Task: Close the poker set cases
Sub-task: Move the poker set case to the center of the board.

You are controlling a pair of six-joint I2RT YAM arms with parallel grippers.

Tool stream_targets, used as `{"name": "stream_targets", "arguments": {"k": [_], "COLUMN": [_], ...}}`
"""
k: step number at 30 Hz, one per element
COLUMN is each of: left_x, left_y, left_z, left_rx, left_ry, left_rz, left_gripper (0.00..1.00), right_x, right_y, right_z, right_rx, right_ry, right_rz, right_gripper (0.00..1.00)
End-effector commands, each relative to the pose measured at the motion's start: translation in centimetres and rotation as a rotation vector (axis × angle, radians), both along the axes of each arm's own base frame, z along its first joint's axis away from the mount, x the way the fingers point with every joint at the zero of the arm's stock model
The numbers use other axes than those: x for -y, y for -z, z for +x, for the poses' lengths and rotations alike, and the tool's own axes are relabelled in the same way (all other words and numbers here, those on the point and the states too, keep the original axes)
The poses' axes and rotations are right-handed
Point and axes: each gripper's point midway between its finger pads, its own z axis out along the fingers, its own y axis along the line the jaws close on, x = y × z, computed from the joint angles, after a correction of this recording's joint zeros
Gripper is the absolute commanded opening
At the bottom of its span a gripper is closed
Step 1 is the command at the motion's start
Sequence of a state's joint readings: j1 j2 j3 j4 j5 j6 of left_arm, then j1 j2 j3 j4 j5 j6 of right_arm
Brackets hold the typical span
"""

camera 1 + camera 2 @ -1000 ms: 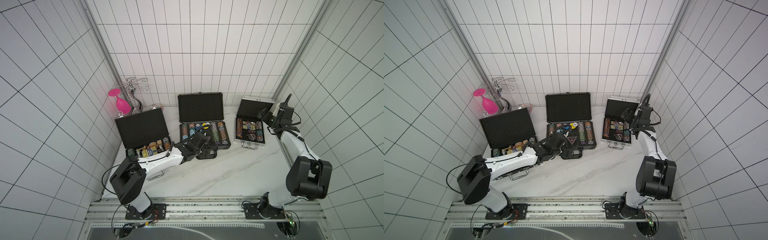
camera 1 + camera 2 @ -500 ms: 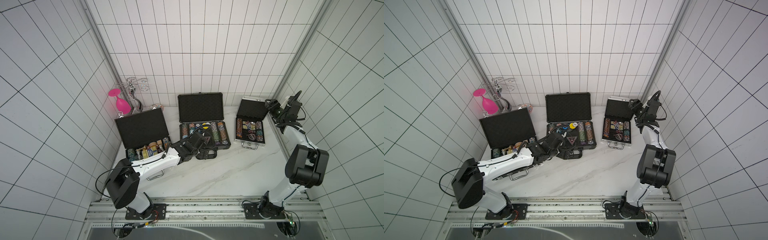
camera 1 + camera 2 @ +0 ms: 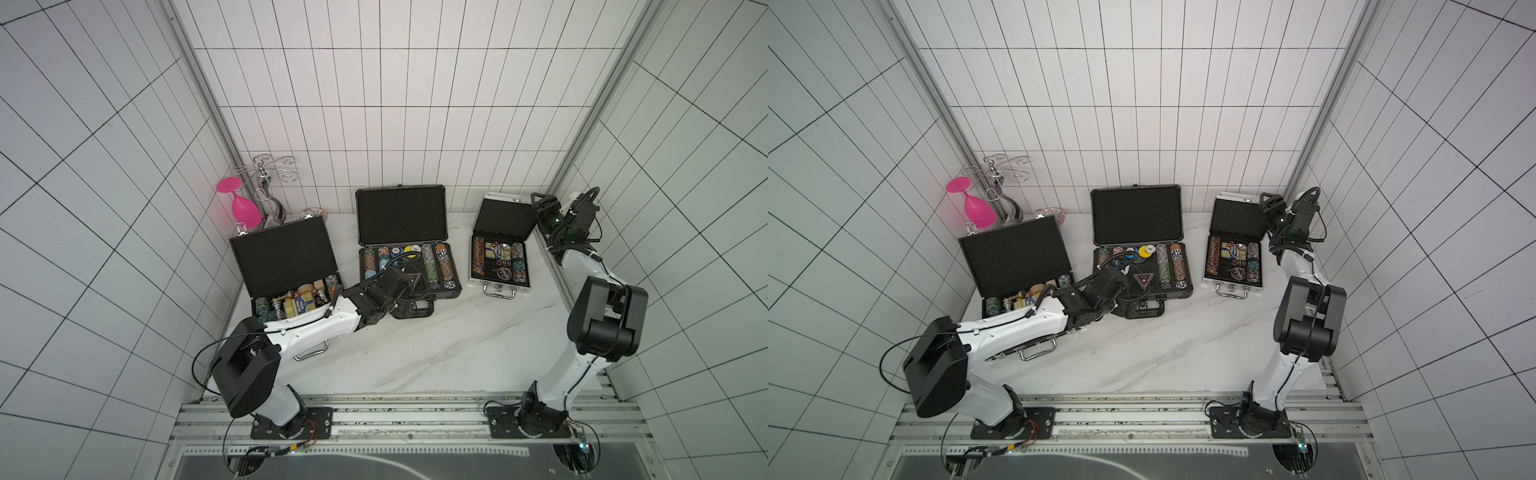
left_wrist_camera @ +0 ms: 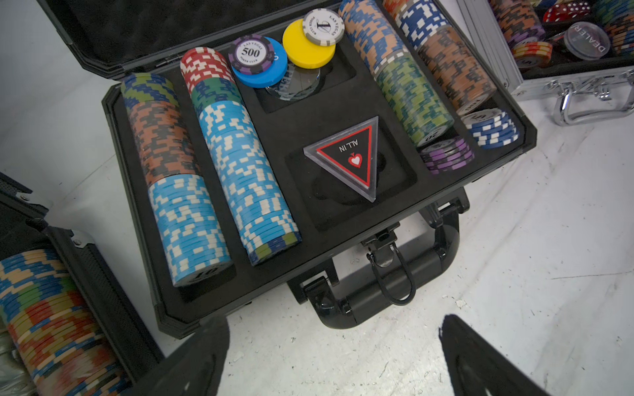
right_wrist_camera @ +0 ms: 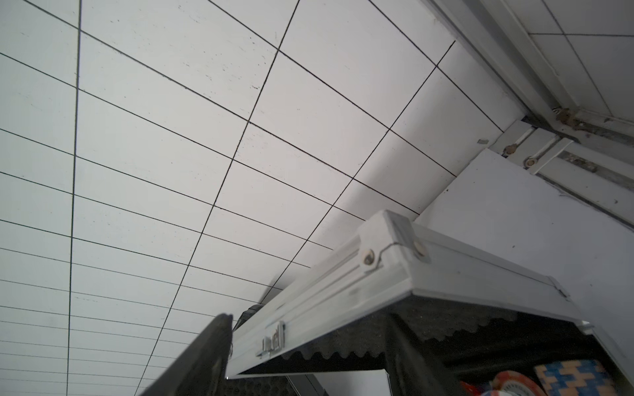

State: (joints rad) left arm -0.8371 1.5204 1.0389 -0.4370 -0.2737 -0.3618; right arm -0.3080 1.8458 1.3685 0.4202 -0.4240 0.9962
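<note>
- Poker set cases stand open in a row at the back of a white, grey-veined tabletop [image 3: 436, 357], lids raised toward the tiled rear wall.
- On the robot's right is the small silver aluminium case [image 3: 498, 286] [image 3: 1231, 283]. It has a ribbed metal frame, riveted corners and wavy black foam under the lid. Inside are striped chip stacks, red dice and a clear "DEALER" button [image 4: 586, 41].
- In the middle is the larger dark grey case [image 3: 401, 216] [image 4: 291, 116], with black corners and egg-crate foam in its lid. Long chip rows lie in foam troughs around a clear triangular "ALL IN" marker [image 4: 353, 161] and a smooth yellow disc [image 4: 305, 51].
- On the left is the flat black case [image 3: 284, 257] [image 3: 1017, 257], its lid lined with dark foam.
- The left gripper [image 4: 329, 356] [image 3: 411, 309] hangs low over the table, just in front of the middle case's glossy black handle [image 4: 394, 298]. Its fingers [image 4: 206, 356] are spread wide with nothing between them.
- The right gripper [image 3: 540, 203] [image 3: 1268, 203] sits at the silver lid's top outer corner. Its fingers [image 5: 202, 356] straddle the metal rim, one outside and one against the foam; whether they pinch it cannot be told.
- The left arm [image 3: 307, 328] lies across the flat black case's front, hiding that edge; a silver handle [image 3: 311, 351] pokes out beneath it.
- A pink goblet [image 3: 245, 208] hangs upside down from a chrome wire rack [image 3: 266, 174] in the rear left corner.
</note>
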Motion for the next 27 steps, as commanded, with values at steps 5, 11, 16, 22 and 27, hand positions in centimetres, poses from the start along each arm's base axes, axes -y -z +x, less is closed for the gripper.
{"name": "stream_targets", "arguments": {"k": [5, 11, 16, 22, 27], "left_x": [-0.9, -1.2, -1.1, -1.4, -1.7], "left_y": [-2.4, -2.6, -2.8, -3.3, -3.4], "left_z": [0.4, 0.4, 0.5, 0.7, 0.7], "left_rx": [0.088, 0.097, 0.099, 0.115, 0.121], "left_ry": [-0.051, -0.061, -0.063, -0.079, -0.086], "left_rz": [-0.044, -0.042, -0.048, -0.037, -0.031], "left_gripper": [0.98, 0.97, 0.97, 0.97, 0.98], "right_x": [1.0, 1.3, 1.3, 1.0, 0.3], "right_y": [-5.6, -5.2, -4.9, -4.2, -4.0], "right_z": [1.4, 2.7, 3.4, 3.9, 4.4], "right_rx": [0.144, 0.15, 0.152, 0.159, 0.17], "right_ry": [0.011, 0.012, 0.005, -0.001, -0.023], "right_rz": [0.018, 0.049, 0.073, 0.099, 0.139], "right_gripper": [0.68, 0.64, 0.61, 0.58, 0.51]}}
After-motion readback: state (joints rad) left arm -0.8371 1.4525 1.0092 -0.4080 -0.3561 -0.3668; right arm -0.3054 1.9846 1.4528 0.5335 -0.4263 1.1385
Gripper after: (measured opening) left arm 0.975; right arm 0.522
